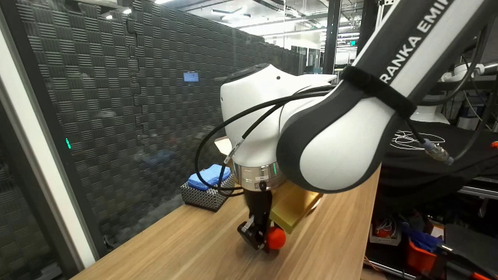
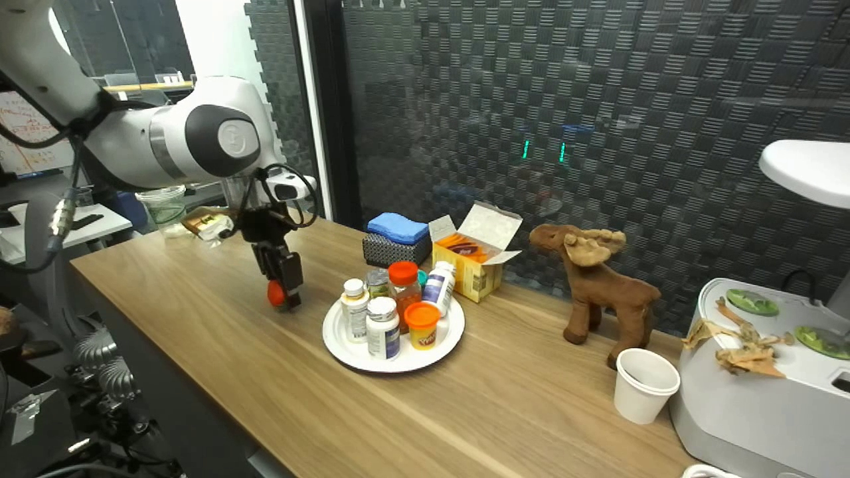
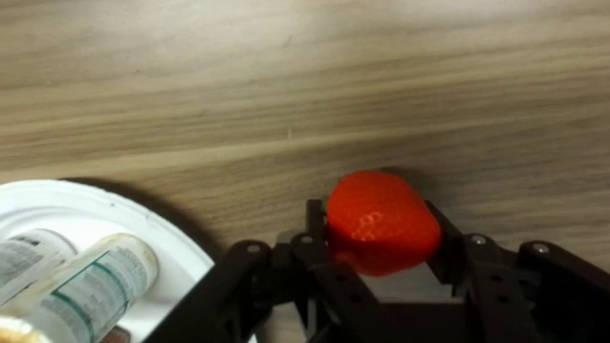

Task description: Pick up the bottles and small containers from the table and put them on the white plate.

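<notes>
The pincer [image 3: 374,214] holds a red strawberry-like piece [image 3: 383,224], its jaws drawn in with one finger against either flank (wrist view). In both exterior views it points downward, low over the wood-grain desk [image 2: 518,385]; whether the piece is clear of the surface cannot be settled from these angles. Near it lies the white plate [image 2: 450,332], bearing the things of the task: an upright white bottle [image 2: 355,315] nearest the pincer; a second upright white bottle [image 2: 383,335], in front; a red-capped jar [image 2: 405,295]; an orange-lidded tub [image 2: 423,326]; a silvery can [image 2: 378,283] toward the rear; and a leaning white bottle [image 2: 438,290]. Step in hand, as judged: the grasp of an item from the desk, although the piece resembles neither bottle nor container; for those on the plate, the transfer appears complete. The next move calls for a firm hold and a straight lift. Should the plate be the destination, the carry must pass above the caps, and the release must find a gap near the rim, set low and gently, since the crowded neighbours, the leaning white bottle above all, could topple at a touch.
</notes>
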Motion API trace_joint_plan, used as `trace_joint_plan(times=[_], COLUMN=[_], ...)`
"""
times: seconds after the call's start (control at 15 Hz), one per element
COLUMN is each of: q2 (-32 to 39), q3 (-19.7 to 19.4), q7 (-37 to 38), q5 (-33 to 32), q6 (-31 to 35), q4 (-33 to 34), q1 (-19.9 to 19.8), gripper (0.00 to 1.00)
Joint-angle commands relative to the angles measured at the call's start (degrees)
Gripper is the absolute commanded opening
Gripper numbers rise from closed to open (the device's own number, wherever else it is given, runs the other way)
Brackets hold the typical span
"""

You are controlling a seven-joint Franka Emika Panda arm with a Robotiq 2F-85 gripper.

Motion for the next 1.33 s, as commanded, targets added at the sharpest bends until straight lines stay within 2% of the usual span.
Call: trace_joint_plan(times=[0.0,0.13,0.27,0.53,0.93,1.0,1.07,1.13,1.27], q2=[-1.97,-1.86,-1.42,0.05,1.16,1.42,1.61,1.75,1.98], q3=[-4.11,-5.4,-5.15,-3.98,-3.86,-3.73,-3.71,-3.6,-3.55], q7=[12.47,19.58,22.82,23.08,23.17,22.9,23.11,22.99,23.35], q5=[-10.46,-16.24,-18.87,-18.97,-19.2,-19.07,-19.28,-19.41,-20.09], q6=[0.32,-0.9,-2.52,-5.48,-9.93,-10.6,-11.09,-11.58,-12.26], q4=[1.48,3.15,4.63,7.01,9.57,9.98,10.28,10.56,10.95], q1=[3.32,3.55,2.27,-0.46,-1.62,-1.75,-1.72,-1.68,-1.39], gripper=[0.26,0.26,0.26,0.25,0.25,0.39,0.75,0.76,0.89])
